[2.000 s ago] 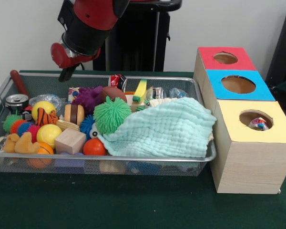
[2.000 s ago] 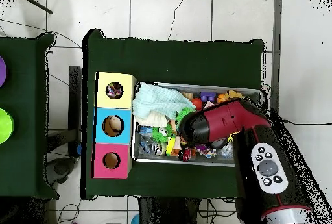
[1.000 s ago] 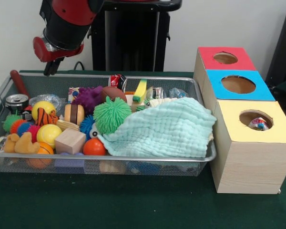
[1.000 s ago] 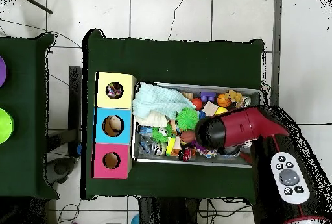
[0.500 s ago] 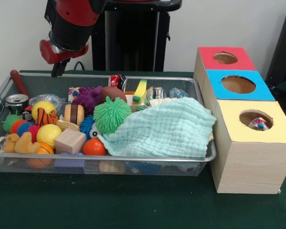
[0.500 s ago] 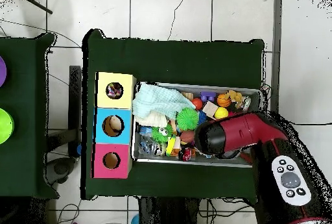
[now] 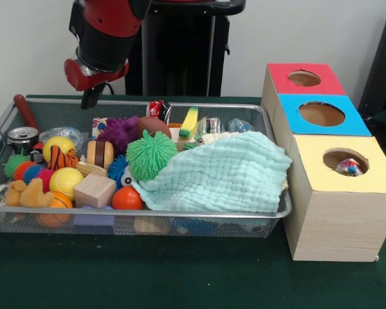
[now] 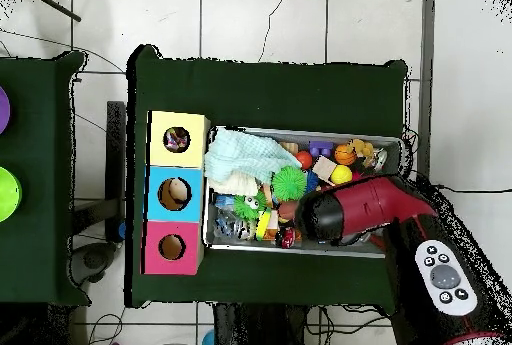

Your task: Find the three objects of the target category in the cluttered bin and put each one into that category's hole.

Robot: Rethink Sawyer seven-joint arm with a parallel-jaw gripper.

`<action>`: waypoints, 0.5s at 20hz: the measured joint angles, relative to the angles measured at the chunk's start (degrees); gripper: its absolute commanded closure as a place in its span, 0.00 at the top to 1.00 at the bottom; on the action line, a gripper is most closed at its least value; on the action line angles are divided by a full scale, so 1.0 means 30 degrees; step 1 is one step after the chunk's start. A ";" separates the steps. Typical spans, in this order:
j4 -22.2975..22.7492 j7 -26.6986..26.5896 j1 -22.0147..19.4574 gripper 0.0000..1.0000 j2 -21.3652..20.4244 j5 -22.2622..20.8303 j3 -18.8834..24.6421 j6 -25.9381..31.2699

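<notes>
Tool (image 7: 90,100) above the far left of the cluttered mesh bin (image 7: 199,214), grip state unclear, mint cloth (image 7: 222,174) beside three-holed box (image 7: 338,193)

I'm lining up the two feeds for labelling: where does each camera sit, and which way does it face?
Front view: across the table at a raised height, angled down at the mesh bin and three-hole box; the red arm with its gripper comes down from above.
Overhead view: above the table, looking straight down; the arm enters from the bottom right.
Both show the bin, box and mint cloth.
</notes>
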 measured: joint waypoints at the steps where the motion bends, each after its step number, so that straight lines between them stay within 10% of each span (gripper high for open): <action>1: 0.0052 0.0000 0.0000 0.00 0.0000 0.0000 0.0044 -0.0004; 5: 0.0196 0.0000 -0.0022 0.00 0.0026 0.0000 0.0256 -0.0004; 6: 0.0202 0.0000 -0.0077 1.00 0.0045 0.0004 0.0468 -0.0004; 10: 0.0207 0.0000 -0.0120 1.00 0.0061 0.0000 0.0623 -0.0004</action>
